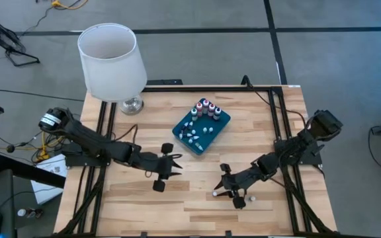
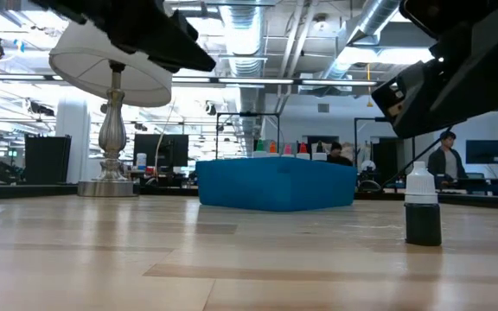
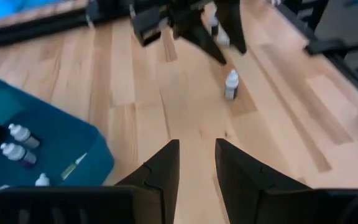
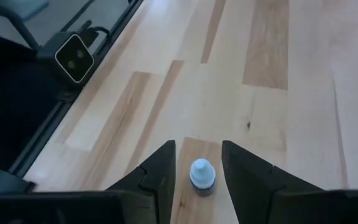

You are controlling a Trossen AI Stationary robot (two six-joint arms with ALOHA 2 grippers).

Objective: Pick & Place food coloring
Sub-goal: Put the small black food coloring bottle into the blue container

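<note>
A small dark food colouring bottle with a white cap (image 4: 202, 175) stands upright on the pale wooden tabletop (image 1: 197, 192), not far from its near edge and toward the right side, well apart from the teal rounded tray (image 1: 202, 127) that sits farther back near the middle with most of the other little bottles (image 1: 206, 108) standing and lying in it.

The right gripper (image 1: 232, 192) is low over that bottle. From its wrist camera the white cap sits squarely in the gap between the two dark fingers (image 4: 157, 171), which stand apart on either side without pressing on it, so the gripper is spread above the bottle rather than clamped. The bottle's long axis runs straight up, and the fingers are still above it, so the pick needs the gripper to lower before a plain closing squeeze.

The left gripper (image 1: 170, 165) waits nearer the middle of the tabletop, just in front of the tray, its fingers parted and empty. It is clearly the farther arm from that bottle.

A white-shaded lamp on a silver base (image 1: 111, 61) stands at the far left corner.
</note>
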